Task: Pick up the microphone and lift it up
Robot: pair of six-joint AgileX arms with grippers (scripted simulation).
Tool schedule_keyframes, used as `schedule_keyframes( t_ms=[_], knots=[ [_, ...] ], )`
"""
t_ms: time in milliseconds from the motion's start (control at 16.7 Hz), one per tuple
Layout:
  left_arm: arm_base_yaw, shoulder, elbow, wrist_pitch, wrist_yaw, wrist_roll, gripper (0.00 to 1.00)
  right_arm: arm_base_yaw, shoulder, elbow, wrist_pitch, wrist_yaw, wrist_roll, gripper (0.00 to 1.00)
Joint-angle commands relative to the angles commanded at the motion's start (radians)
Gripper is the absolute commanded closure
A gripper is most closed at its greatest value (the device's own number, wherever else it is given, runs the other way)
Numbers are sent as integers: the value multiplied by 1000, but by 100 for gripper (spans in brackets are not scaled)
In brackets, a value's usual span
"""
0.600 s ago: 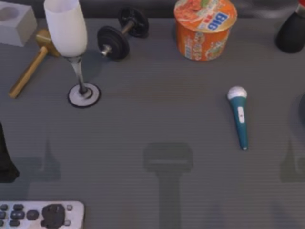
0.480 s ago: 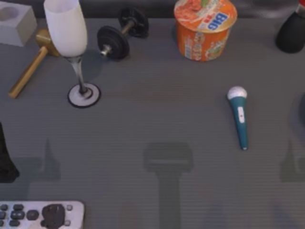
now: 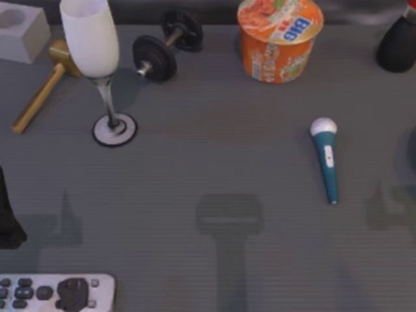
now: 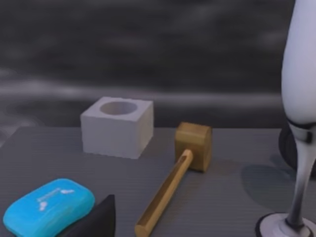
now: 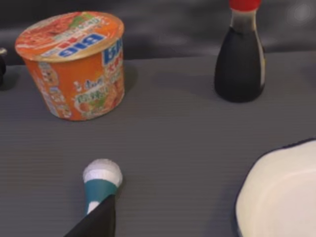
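The microphone (image 3: 327, 162), with a teal handle and a white head, lies flat on the right part of the grey table, head toward the back. In the right wrist view the microphone (image 5: 100, 181) lies just beyond a black part of my right gripper (image 5: 97, 222), close to it. My right gripper does not appear in the top view; only its shadow falls right of the microphone. At the table's left edge my left arm (image 3: 6, 221) stays parked, far from the microphone; a black part of its gripper (image 4: 97, 222) shows in the left wrist view.
Along the back stand a white block (image 3: 19, 32), gold mallet (image 3: 39, 97), tall white glass (image 3: 91, 45), black dumbbell (image 3: 166, 45), orange noodle cup (image 3: 279, 42) and dark sauce bottle (image 3: 396, 45). A remote (image 3: 52, 291) lies front left. A white plate (image 5: 281, 197) sits right of the microphone.
The right arm's shadow at the table's right edge has shifted left and toward the back, nearer the microphone. The microphone and the left arm have not moved.
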Motion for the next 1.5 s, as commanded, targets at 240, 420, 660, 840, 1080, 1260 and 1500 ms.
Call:
schedule_keyframes(
  t_ms=[240, 420, 660, 840, 1080, 1260, 1500],
  knots=[
    [0, 0, 0, 0, 0, 0, 0, 79, 417, 281, -200, 11, 86, 0],
    [0, 0, 0, 0, 0, 0, 0, 141, 746, 495, -359, 18, 152, 0],
    [0, 0, 0, 0, 0, 0, 0, 218, 1112, 759, -551, 26, 233, 0],
    [0, 0, 0, 0, 0, 0, 0, 266, 1328, 926, -662, 29, 284, 0],
    [0, 0, 0, 0, 0, 0, 0, 307, 1520, 1080, -753, 33, 328, 0],
    [0, 0, 0, 0, 0, 0, 0, 317, 1559, 1117, -773, 34, 338, 0],
    [0, 0, 0, 0, 0, 0, 0, 312, 1556, 1114, -771, 33, 337, 0]
  ],
)
